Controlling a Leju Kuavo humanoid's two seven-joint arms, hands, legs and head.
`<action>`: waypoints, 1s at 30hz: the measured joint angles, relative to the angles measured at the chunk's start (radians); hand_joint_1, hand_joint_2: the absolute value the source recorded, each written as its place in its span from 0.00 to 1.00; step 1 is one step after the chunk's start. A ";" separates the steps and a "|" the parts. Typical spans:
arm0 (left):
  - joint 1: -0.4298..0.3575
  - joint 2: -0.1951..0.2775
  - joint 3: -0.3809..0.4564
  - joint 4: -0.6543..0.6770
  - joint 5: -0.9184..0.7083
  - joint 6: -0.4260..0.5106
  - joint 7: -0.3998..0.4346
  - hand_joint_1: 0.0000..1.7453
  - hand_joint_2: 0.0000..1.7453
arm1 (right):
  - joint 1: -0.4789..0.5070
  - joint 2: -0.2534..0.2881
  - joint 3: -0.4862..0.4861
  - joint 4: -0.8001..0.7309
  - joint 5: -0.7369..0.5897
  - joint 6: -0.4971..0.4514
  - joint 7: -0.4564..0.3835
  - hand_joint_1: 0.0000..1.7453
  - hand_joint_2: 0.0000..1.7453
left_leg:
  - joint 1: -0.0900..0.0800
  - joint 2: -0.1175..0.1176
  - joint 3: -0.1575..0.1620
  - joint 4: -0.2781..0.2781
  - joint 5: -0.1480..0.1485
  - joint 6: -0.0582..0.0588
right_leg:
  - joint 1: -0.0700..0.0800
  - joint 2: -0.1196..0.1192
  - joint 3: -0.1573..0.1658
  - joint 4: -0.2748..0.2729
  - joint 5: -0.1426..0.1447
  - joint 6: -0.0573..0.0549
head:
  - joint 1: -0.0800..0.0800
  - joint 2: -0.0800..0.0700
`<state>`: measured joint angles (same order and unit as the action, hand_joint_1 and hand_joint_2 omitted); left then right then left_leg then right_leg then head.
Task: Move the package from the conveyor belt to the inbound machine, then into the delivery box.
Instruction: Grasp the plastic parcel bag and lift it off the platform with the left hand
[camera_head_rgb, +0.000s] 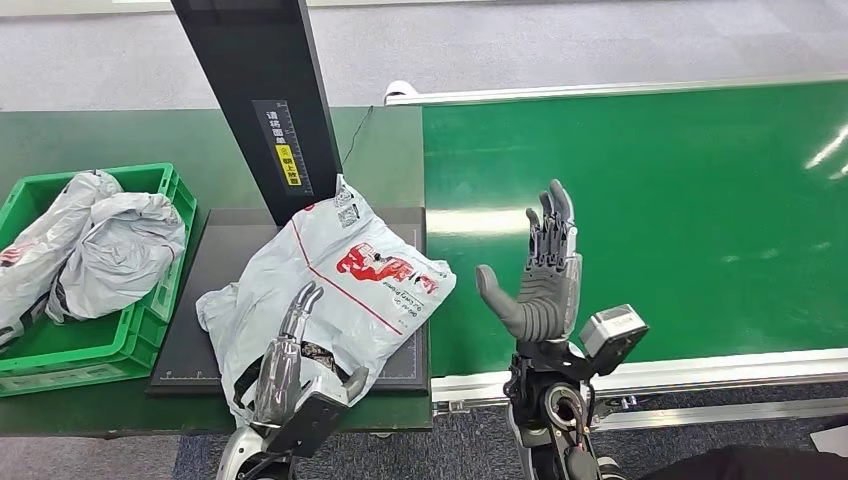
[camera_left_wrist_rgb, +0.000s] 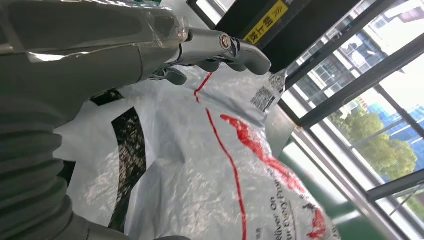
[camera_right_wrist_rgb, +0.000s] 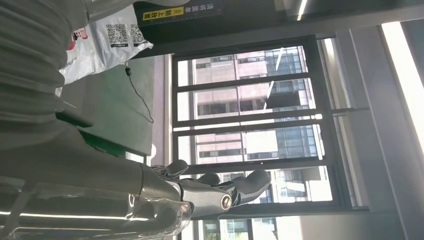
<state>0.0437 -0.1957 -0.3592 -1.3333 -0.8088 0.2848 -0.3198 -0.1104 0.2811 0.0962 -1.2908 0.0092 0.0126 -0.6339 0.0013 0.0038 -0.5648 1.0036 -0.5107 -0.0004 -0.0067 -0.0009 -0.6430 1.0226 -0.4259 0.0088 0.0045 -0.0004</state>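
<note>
Fingers (camera_head_rgb: 303, 300) of the left hand (camera_head_rgb: 285, 355) are laid along the near part of the package (camera_head_rgb: 350, 285), extended rather than curled; from the left wrist view the thumb and fingertips are seen just above the wrinkled plastic, and whether the bag is actually pinched cannot be told. The hand is judged to be placed there so that the bag can be gathered for its next transfer. The right hand (camera_head_rgb: 545, 275) is held upright over the near edge of the conveyor belt (camera_head_rgb: 650, 220), palm turned toward the package, fingers spread and nothing held; it is probably parked clear so that the left arm's path is not crossed.

The package, a grey-white mailer with red print, is lying on the dark platform (camera_head_rgb: 235, 270) of the inbound machine, its far corner touching the black scanner post (camera_head_rgb: 265, 100), label side up, presumably so that it can be read. The first leg of the task therefore appears done. The green delivery box (camera_head_rgb: 150, 325), already holding other grey bags (camera_head_rgb: 110, 245), is set on the bench (camera_head_rgb: 80, 135) just beside the platform, on the left arm's side.
</note>
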 joint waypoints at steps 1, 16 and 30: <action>-0.002 0.000 0.000 0.007 0.000 -0.009 0.001 0.00 1.00 | 0.014 0.002 -0.001 -0.017 0.001 0.004 0.003 0.00 1.00 | 0.000 0.000 0.000 0.000 0.000 0.000 | 0.000 0.000 0.000 0.000 0.000 0.000 | 0.000 0.000; -0.192 0.011 0.129 0.239 0.067 -0.076 -0.043 0.00 1.00 | 0.122 0.005 0.012 -0.146 0.006 0.094 0.015 0.00 1.00 | 0.000 0.000 0.000 0.000 0.001 0.000 | 0.000 0.000 0.001 0.000 0.001 0.000 | 0.000 0.000; -0.330 0.011 0.173 0.485 0.035 -0.061 -0.079 0.49 1.00 | 0.152 0.003 0.007 -0.153 -0.016 0.094 0.016 0.00 1.00 | 0.000 -0.001 0.001 0.000 0.001 0.000 | 0.000 0.000 0.001 0.000 0.001 0.000 | 0.000 0.000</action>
<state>-0.2860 -0.1845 -0.1862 -0.8488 -0.7733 0.2236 -0.3985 0.0418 0.2843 0.1037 -1.4439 -0.0070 0.1064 -0.6184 0.0014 0.0032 -0.5639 1.0037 -0.5096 -0.0001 -0.0069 -0.0010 -0.6417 1.0228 -0.4254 0.0085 0.0046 -0.0001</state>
